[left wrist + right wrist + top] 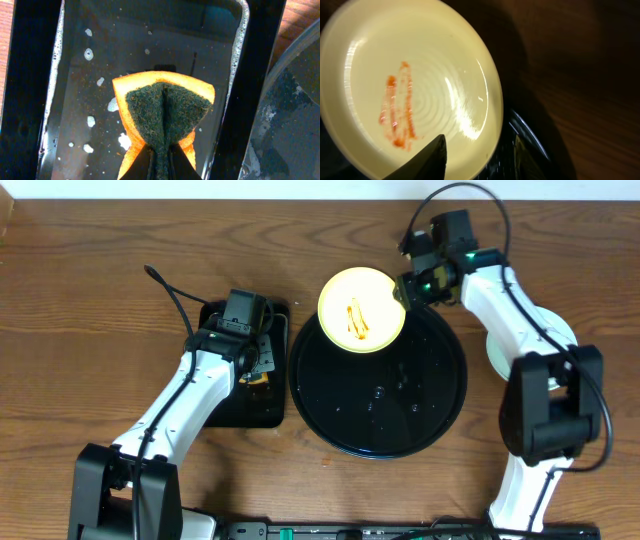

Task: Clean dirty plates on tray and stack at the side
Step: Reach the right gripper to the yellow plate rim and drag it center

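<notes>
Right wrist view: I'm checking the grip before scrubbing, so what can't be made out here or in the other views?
Right wrist: whether the right hand is clamped on the plate; the bottom edge cuts its fingers off.
Overhead: how many mint plates; the right arm covers most.
Overhead: the sponge, nearly all under the left hand.

The wooden table [90, 290] bears a round tray [400, 425], a rectangular tray [265, 410] and a plate [561, 330] (half hidden).
</notes>
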You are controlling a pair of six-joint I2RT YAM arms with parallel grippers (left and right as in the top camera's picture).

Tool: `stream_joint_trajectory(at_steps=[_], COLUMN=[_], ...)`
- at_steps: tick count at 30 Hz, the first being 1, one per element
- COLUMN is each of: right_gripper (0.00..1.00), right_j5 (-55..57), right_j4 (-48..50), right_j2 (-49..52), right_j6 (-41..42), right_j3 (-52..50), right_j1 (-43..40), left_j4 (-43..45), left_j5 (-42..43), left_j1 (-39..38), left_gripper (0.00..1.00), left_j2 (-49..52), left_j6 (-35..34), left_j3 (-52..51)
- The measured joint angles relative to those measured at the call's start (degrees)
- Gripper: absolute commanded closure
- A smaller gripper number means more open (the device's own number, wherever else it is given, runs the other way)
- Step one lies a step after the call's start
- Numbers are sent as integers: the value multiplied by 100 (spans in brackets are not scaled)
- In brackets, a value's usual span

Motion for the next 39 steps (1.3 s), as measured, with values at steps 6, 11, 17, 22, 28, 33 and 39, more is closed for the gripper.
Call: stream_joint_trajectory(at_steps=[6, 11, 17, 22, 28, 33, 39], right_gripper=[58, 60, 67, 75, 85, 99, 99], right_j5=[116, 262, 310, 227, 11, 22, 127], right_j4=[391, 590, 614, 654, 608, 94, -450], right_j2=[398, 439, 468, 564, 601, 603, 603], right_j6=[9, 37, 103, 125, 170, 232, 422], right_j3=[0, 2, 2, 2, 4, 4, 4], right_j1=[66, 66, 68, 109, 151, 151, 151], left_j4=[4, 2, 0, -2, 0, -2, -4], left_j5=[-2, 0, -2, 0, -2, -2, -2], left_j1=[0, 0, 0, 0, 0, 0, 0], left_gripper=[92, 92, 92, 92, 92, 92, 92], left_j2=[0, 0, 0, 0, 0, 0, 0], left_j6=[0, 0, 0, 0, 0, 0, 0], left_j3=[-55, -101, -101, -101, -101, -101, -101])
